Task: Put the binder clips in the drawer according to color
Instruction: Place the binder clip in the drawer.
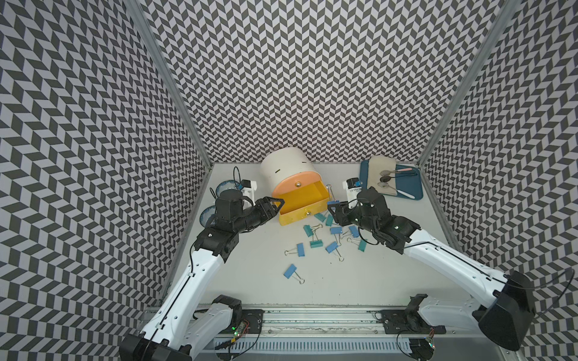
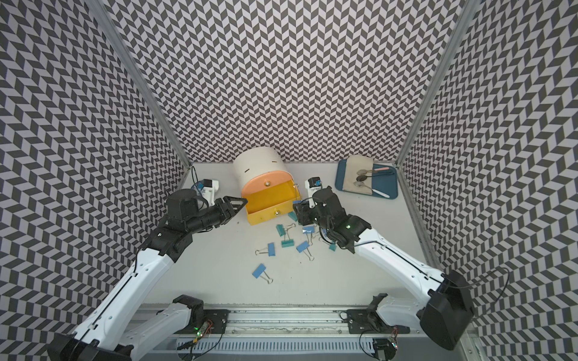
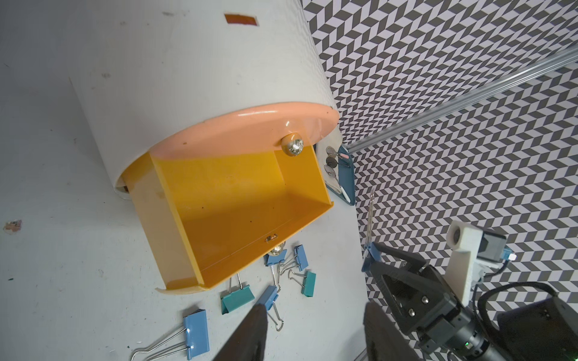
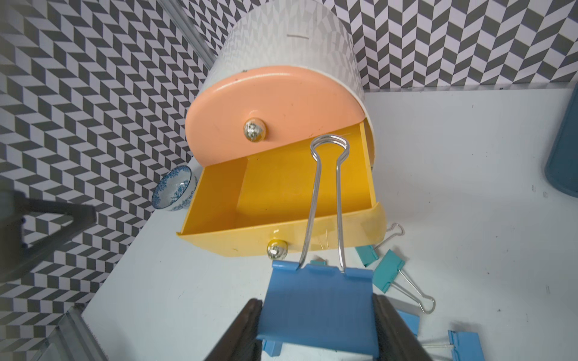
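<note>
Right fingers [image 4: 391, 325] clamp a blue binder clip [image 4: 316, 306], its body between them, at the near right corner of the open yellow drawer [image 4: 237, 243]; left fingers [image 3: 247, 334] stand apart, empty, at its left side. More binder clips [image 1: 331, 247] lie scattered on the worktop [image 1: 250, 281] nearby.
</note>
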`<state>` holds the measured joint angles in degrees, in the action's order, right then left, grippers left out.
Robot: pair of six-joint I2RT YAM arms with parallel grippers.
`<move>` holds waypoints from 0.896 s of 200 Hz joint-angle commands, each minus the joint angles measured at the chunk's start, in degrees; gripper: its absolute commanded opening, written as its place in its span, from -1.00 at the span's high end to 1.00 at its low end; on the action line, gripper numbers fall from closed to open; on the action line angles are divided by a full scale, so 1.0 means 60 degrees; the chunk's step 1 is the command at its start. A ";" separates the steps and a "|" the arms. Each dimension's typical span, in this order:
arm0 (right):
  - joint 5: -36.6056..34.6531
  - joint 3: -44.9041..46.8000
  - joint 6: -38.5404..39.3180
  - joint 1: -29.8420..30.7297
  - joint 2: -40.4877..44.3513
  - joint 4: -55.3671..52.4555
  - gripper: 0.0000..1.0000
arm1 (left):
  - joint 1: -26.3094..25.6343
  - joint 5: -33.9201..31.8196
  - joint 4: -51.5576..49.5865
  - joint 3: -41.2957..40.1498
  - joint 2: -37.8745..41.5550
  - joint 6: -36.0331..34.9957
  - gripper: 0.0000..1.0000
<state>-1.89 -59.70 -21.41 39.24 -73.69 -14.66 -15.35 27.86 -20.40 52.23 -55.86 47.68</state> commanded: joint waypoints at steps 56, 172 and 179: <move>0.0987 -0.1469 -0.0093 -0.0487 -0.1674 0.1018 0.01 | 0.0124 0.0345 0.0218 0.0508 -0.0601 -0.0306 -0.08; 0.1390 -0.2076 -0.0123 -0.0637 -0.2614 0.1373 -0.15 | 0.0607 0.0791 0.0295 0.0513 -0.0867 -0.0403 -0.08; 0.1408 -0.2094 -0.0123 -0.0637 -0.2641 0.1388 -0.18 | 0.0625 0.0806 0.0295 0.0513 -0.0857 -0.0403 -0.08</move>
<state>5.45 -70.35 -22.06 35.70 -88.44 -10.13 -12.19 31.42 -19.79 54.46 -60.88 46.11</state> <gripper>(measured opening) 0.571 0.541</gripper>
